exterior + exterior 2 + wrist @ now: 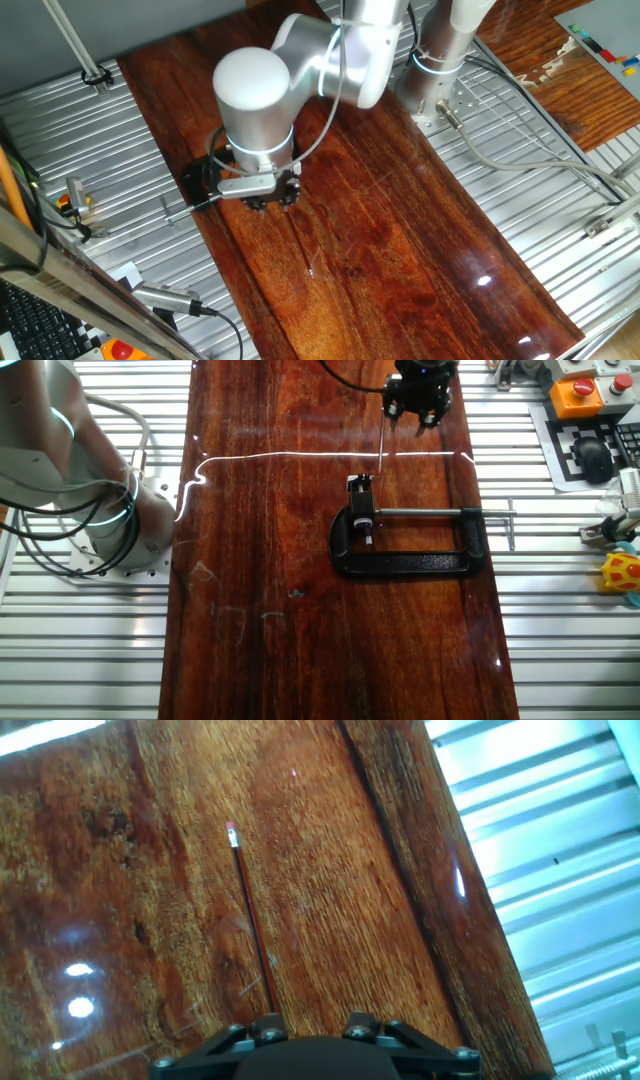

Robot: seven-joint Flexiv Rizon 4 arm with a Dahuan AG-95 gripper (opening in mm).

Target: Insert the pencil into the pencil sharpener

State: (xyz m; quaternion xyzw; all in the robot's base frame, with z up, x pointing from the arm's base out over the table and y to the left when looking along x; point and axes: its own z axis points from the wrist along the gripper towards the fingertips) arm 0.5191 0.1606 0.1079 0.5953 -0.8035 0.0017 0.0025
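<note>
Presently catalogued: one end effector [420,410], hanging at about 1 o'clock of the worktop [260,560] in the other fixed view, above the upper end of the pencil [382,445]; in the hand view the pencil [252,915] lies flat on the wood, pink eraser end toward 11 o'clock, its near end running under the end effector's black body at the bottom edge. The jaws are open, and the fingers do not touch the pencil; by the look of it nothing is lifted. One pencil sharpener [359,484], small and white, held at the left jaw of a black C-clamp [410,545] whose steel rod [440,512] points to 3 o'clock. The pencil's lower end reaches to just beside the sharpener at its 12 o'clock. In one fixed view the arm [258,95] hides most of the clamp. Risks, as judged: a grasp at the far end leaves a long free length, so the tip may swing and miss the sharpener's opening; a thin round shaft may roll or twist between the fingers; pushing off-axis could jam or snap the point, since the clamped sharpener cannot yield.
</note>
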